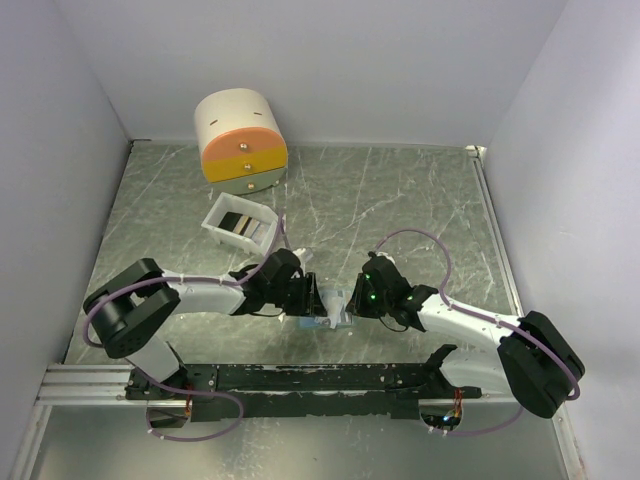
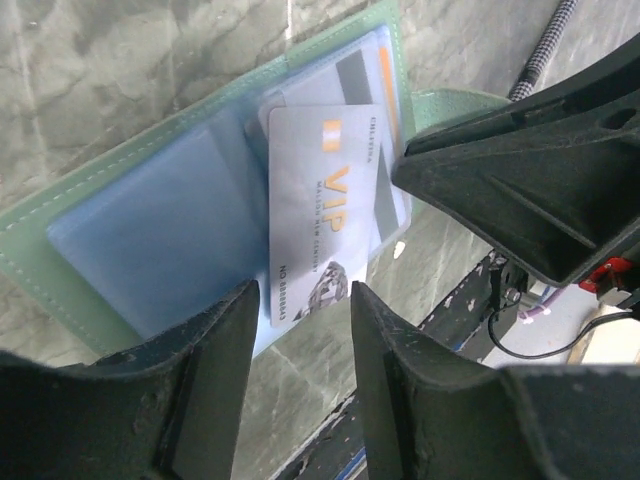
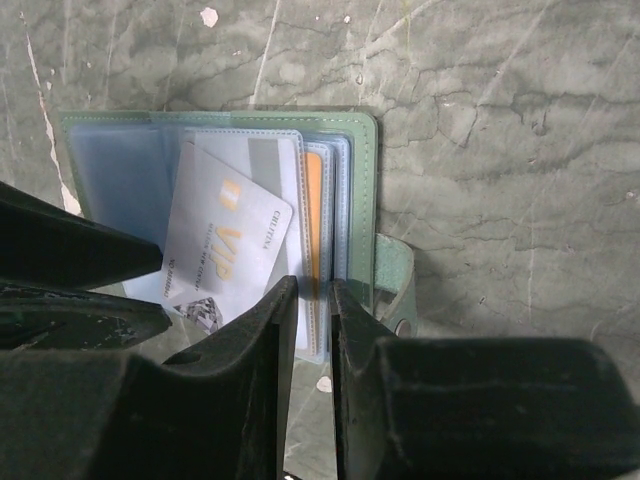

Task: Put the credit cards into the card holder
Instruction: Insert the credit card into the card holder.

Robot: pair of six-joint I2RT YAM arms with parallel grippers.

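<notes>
The card holder lies open on the table between my two grippers, green outside with pale blue clear sleeves. A silver "VIP" credit card sits askew, on top of the sleeves, its lower end sticking out. An orange credit card is tucked in a sleeve beside it. My left gripper is open, its tips either side of the silver card's free end without touching it. My right gripper is slightly open at the near edge of the holder's sleeves. The clasp strap lies just right of it.
A white open-topped box with dark cards inside stands behind the left arm. A cream cylinder with orange and yellow drawers sits at the back left. A black rail runs along the near edge.
</notes>
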